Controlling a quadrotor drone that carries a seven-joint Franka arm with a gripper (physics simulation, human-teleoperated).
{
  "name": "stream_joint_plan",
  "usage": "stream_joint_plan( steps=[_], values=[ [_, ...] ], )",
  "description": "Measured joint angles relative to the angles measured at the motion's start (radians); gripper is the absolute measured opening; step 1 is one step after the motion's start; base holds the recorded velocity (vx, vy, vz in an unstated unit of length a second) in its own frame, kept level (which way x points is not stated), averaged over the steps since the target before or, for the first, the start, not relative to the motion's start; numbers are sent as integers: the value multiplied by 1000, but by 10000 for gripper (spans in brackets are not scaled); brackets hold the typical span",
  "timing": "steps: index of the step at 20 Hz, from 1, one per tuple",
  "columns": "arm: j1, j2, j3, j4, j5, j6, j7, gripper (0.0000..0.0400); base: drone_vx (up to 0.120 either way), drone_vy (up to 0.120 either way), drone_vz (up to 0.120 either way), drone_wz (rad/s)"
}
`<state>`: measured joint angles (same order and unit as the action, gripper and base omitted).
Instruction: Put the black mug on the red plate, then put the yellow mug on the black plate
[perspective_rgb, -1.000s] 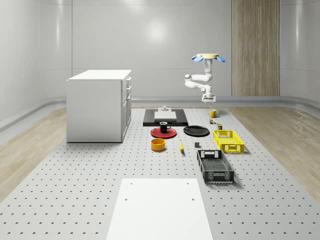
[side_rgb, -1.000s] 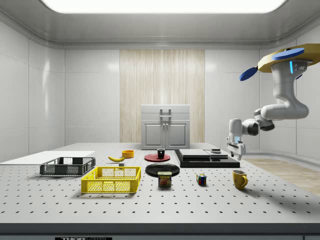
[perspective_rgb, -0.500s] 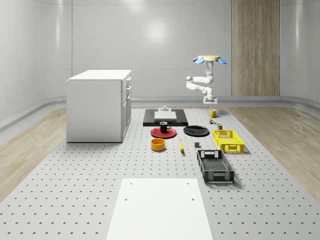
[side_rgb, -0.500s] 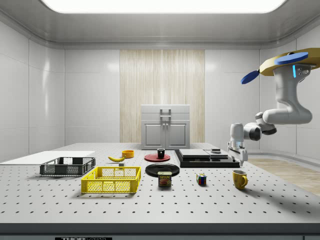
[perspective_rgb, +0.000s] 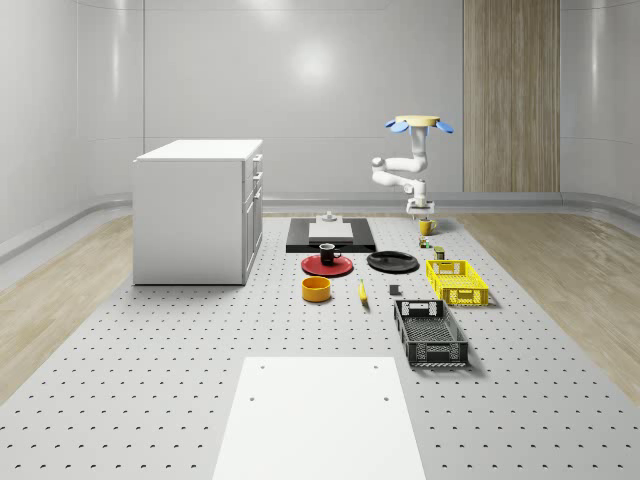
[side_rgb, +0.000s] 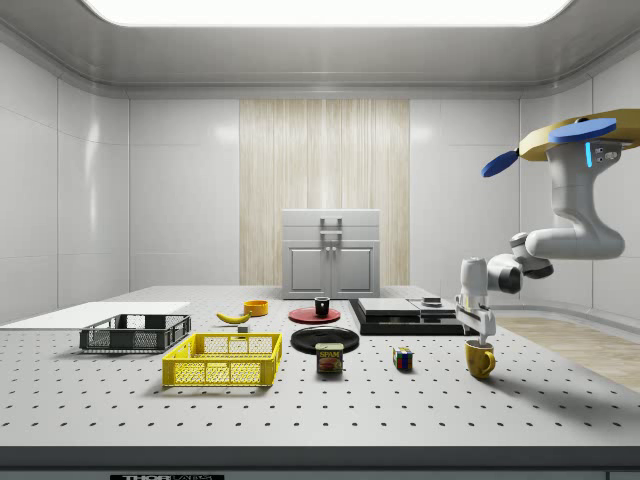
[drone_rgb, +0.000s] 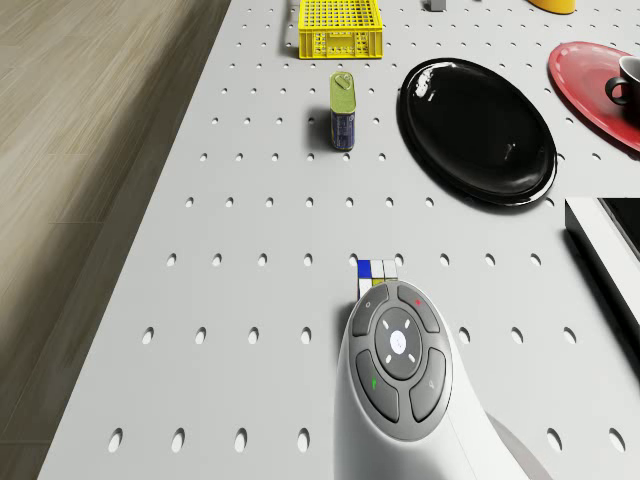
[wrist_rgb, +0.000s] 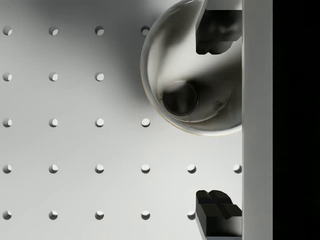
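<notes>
Drone hovers beside the surface's edge, gripper (side_rgb: 478, 331) fingers spread just above the yellow mug (side_rgb: 479, 358): rigid, slick; pinch its rim wall.

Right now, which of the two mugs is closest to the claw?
The yellow mug, standing alone on the table; the claw hangs just above its rim. The black mug sits far off on the red plate.

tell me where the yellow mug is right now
The yellow mug stands on the table near the side view's right, just right of the colour cube, directly under the pincer of the hovering drone.
</notes>
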<state>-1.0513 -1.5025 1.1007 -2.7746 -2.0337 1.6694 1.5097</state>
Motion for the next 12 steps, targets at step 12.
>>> stream_joint_plan(
  steps=[12],
  values=[
    [-2,5,-32,21,-30,15,-11,400,0,0,0,0]
  ],
)
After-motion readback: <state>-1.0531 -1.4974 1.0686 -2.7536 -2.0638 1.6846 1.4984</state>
